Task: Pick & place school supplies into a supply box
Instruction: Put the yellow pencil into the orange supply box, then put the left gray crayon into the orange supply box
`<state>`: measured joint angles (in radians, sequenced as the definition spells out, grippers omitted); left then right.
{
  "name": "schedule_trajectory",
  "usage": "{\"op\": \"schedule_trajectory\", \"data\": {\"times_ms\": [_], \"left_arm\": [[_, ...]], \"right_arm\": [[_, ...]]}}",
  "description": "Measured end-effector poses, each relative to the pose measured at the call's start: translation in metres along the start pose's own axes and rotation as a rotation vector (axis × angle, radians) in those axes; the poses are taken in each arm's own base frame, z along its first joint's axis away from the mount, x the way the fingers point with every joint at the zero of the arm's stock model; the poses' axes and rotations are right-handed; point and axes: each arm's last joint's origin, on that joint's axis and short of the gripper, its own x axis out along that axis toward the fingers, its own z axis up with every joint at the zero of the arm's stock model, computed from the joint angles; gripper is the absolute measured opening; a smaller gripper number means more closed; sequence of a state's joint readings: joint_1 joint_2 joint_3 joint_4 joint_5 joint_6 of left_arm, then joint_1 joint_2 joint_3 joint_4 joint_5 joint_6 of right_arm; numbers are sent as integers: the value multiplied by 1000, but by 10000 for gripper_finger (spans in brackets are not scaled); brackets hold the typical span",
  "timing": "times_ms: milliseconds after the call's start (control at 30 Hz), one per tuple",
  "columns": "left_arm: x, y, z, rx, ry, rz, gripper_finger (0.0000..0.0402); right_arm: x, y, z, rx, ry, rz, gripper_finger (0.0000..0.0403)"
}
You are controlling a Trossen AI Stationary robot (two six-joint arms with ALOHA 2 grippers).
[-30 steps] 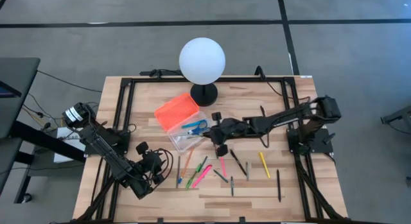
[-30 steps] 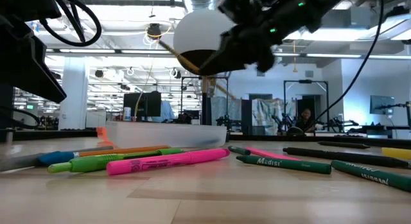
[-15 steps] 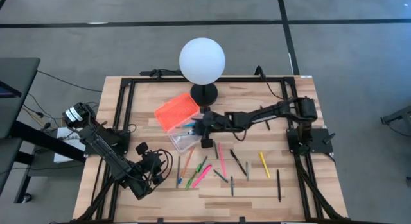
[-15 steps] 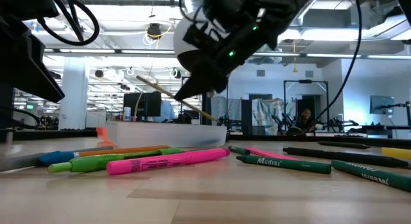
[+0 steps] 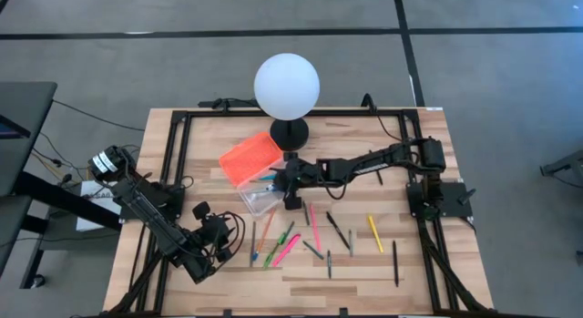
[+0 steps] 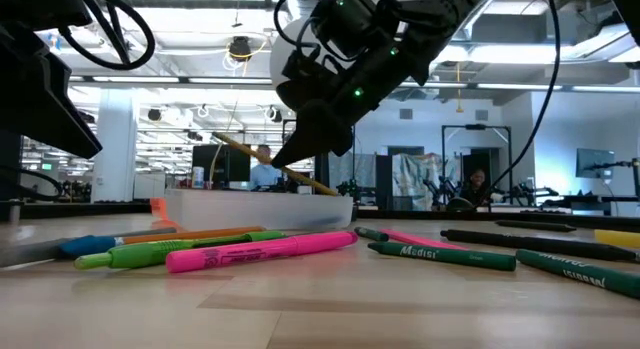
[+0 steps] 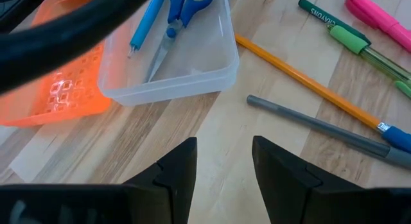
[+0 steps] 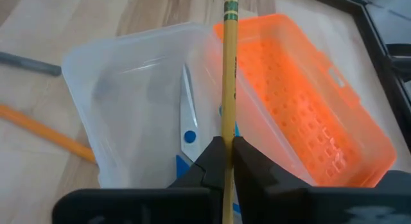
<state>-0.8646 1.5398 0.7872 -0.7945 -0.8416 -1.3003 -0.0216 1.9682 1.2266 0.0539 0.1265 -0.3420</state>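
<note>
A yellow pencil is pinched tight in the right tool, held over the open supply box just 6 o'clock of the lamp. Best lowered flat beside the scissors before release. Left tool is parked open at the bench's 8 o'clock.

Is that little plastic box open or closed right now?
Open. The supply box has its orange lid swung back flat beside the clear tray, with blue scissors inside and the right gripper holding a pencil over it.
</note>
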Motion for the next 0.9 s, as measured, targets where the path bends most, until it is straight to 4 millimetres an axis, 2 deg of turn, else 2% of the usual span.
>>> {"op": "schedule_trajectory", "data": {"times_ms": [533, 633, 900], "left_arm": [[0, 0, 0, -27, 1, -2, 146], [0, 1, -2, -123, 57, -3, 146], [-1, 3, -9, -364, 295, 27, 146]], "right_arm": [[-2, 0, 0, 1, 9, -5, 89], [-8, -1, 6, -3, -7, -9, 92], [-48, -5, 19, -25, 25, 19, 93]]}}
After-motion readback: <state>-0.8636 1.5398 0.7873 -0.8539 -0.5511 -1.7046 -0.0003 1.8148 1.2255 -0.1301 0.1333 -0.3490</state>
